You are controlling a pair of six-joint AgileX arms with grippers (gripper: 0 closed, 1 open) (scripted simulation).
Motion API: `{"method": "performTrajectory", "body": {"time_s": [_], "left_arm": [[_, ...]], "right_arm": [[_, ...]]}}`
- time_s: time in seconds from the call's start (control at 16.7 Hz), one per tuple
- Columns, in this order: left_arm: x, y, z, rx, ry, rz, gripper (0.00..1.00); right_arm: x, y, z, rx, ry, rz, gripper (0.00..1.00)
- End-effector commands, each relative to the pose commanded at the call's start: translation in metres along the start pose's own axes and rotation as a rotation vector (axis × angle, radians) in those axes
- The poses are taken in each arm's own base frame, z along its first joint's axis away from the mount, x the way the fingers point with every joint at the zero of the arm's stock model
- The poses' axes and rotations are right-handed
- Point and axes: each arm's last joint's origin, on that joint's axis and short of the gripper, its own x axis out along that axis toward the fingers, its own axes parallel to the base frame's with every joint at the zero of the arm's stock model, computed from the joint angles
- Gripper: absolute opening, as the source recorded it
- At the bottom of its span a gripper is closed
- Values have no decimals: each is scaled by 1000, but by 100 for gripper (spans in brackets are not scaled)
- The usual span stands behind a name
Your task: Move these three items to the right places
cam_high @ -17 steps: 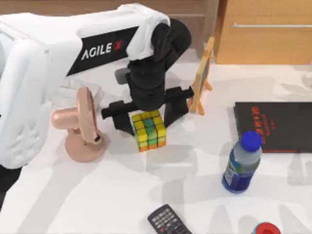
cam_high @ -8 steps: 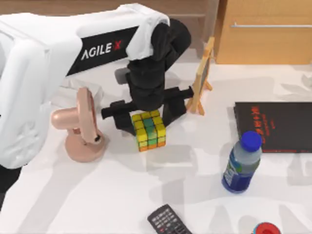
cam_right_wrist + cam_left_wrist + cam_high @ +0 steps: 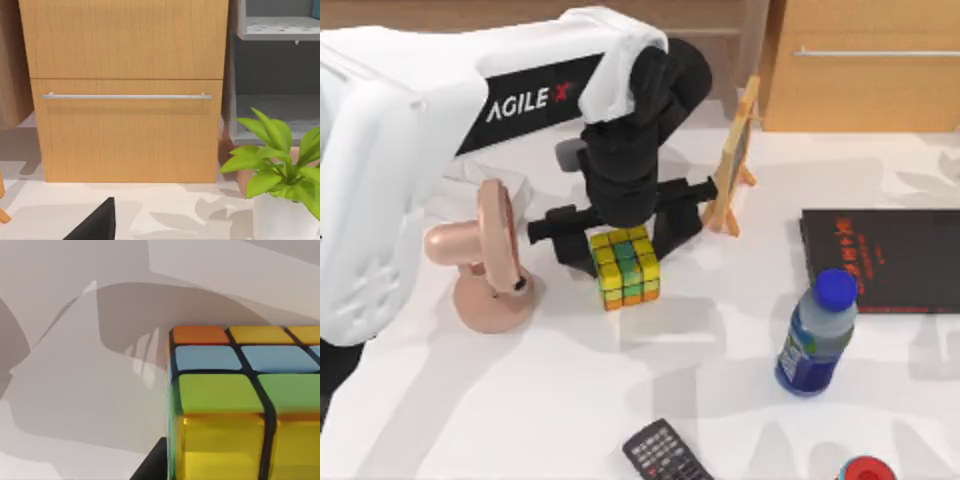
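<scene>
The puzzle cube [image 3: 628,268], yellow, green and orange with black grid lines, sits on the white table [image 3: 570,390] left of centre. My left gripper [image 3: 623,243] comes down over it from above, with one black finger pressed against each side of the cube, so it is shut on it. The left wrist view has the cube [image 3: 240,405] very close, with a black fingertip [image 3: 152,465] at its edge. In the right wrist view a dark part of my right gripper [image 3: 95,225] faces a wooden cabinet.
A pink desk fan [image 3: 485,255] stands just left of the cube and a small wooden easel [image 3: 735,160] just behind it on the right. A black book [image 3: 880,258], a blue bottle [image 3: 817,335] and a remote [image 3: 665,455] lie farther right and front. A potted plant [image 3: 280,170] stands beside the cabinet [image 3: 125,90].
Almost nothing has moved. The left gripper stays around the cube, and the cube has shifted by only a hair.
</scene>
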Motion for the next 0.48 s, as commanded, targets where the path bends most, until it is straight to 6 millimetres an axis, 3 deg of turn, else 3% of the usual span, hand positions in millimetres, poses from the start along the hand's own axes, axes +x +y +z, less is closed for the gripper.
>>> {"method": "performTrajectory", "body": {"time_s": [0.48], "left_arm": [[-28, 0, 0, 0, 1, 1, 0]], "right_arm": [[0, 0, 0, 0, 0, 0, 100]]}}
